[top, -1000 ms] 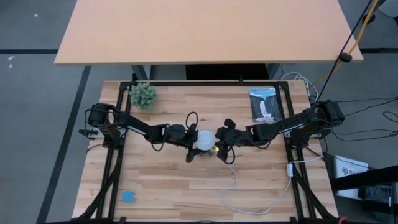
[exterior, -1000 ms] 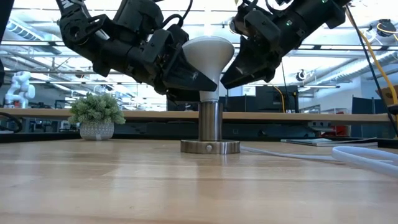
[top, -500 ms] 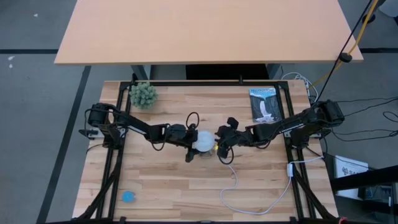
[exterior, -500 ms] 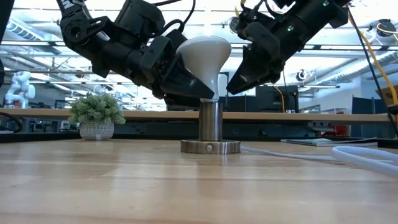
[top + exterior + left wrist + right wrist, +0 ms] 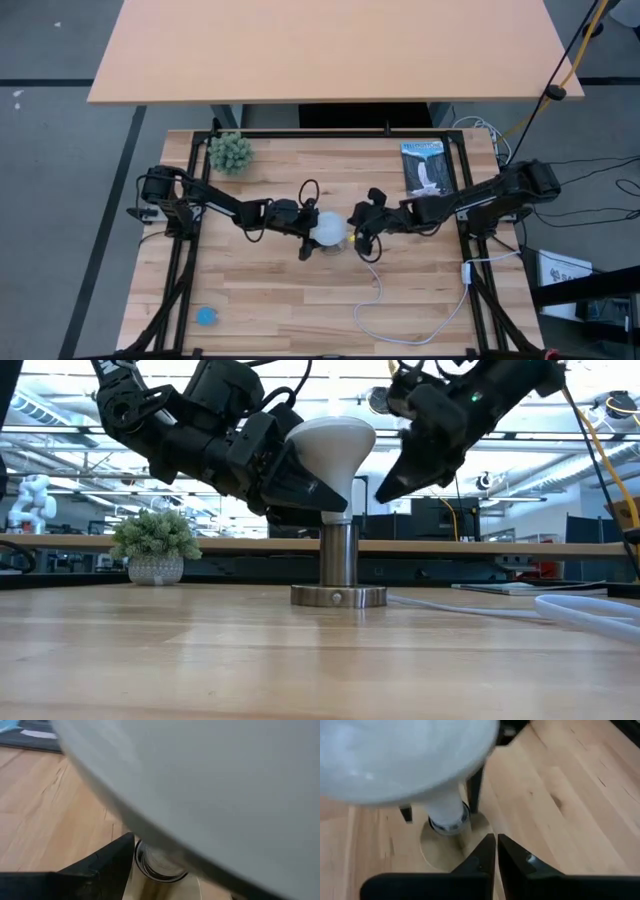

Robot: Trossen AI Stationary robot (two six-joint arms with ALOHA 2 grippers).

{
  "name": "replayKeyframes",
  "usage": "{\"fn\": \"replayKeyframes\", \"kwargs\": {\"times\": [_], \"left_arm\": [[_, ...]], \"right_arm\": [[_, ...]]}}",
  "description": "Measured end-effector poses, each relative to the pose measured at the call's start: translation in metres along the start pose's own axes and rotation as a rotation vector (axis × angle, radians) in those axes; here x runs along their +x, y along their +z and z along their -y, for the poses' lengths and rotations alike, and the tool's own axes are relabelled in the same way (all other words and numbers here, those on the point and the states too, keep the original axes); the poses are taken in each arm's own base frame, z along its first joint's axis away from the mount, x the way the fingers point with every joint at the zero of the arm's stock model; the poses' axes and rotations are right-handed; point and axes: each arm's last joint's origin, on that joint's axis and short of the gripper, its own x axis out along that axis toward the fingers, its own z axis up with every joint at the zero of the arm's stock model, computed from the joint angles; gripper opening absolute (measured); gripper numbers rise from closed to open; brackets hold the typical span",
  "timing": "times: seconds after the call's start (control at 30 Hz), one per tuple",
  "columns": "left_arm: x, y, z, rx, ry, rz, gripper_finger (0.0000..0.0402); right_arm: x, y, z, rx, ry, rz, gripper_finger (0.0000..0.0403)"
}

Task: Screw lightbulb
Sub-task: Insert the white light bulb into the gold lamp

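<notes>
The lightbulb [image 5: 330, 448] stands upright at the middle of the tabletop [image 5: 290, 290], its narrow base in the silvery socket post [image 5: 338, 555], which rises from a round disc [image 5: 338, 596].

The left tool [image 5: 300, 480] is clamped on the lightbulb, fingers spread wide around the globe and neck; in the left wrist view the white globe [image 5: 210, 790] fills most of the picture, with one dark finger [image 5: 107, 865] beside the socket rim.

The right tool [image 5: 392, 485] hangs just beside the globe on the other side, its fingers together and holding nothing, with a narrow gap to the glass. In the right wrist view the two fingertips [image 5: 490, 852] meet in front of the lightbulb's neck [image 5: 445, 812].

Edges and room: a white cord [image 5: 378, 300] runs from the disc toward the near right of the tabletop. A small potted plant [image 5: 231, 152] sits near the far left corner, a booklet [image 5: 423, 168] near the far right edge, a small blue thing [image 5: 206, 316] near the near left corner. Bare wood lies in front of the socket and to either side.
</notes>
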Motion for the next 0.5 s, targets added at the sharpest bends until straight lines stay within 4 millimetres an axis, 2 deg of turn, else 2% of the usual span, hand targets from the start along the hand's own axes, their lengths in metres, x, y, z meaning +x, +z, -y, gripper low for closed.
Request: {"fn": "replayKeyframes", "kwargs": {"times": [0.17, 0.3, 0.4, 0.5], "left_arm": [[0.0, 0.0, 0.0, 0.0, -0.001, 0.003, 0.0273], [0.0, 0.001, 0.0, 0.001, -0.001, 0.008, 0.0273], [0.0, 0.002, 0.0, 0.002, -0.003, 0.015, 0.0273], [0.0, 0.002, 0.001, 0.004, -0.006, 0.017, 0.0273]], "right_arm": [[-0.035, 0.008, 0.009, -0.005, 0.015, 0.019, 0.0002], [-0.06, 0.008, 0.015, -0.017, 0.143, 0.181, 0.0003], [-0.06, -0.012, 0.019, 0.001, 0.266, 0.344, 0.0001], [-0.047, -0.049, 0.027, 0.084, 0.301, 0.448, 0.0002]]}}
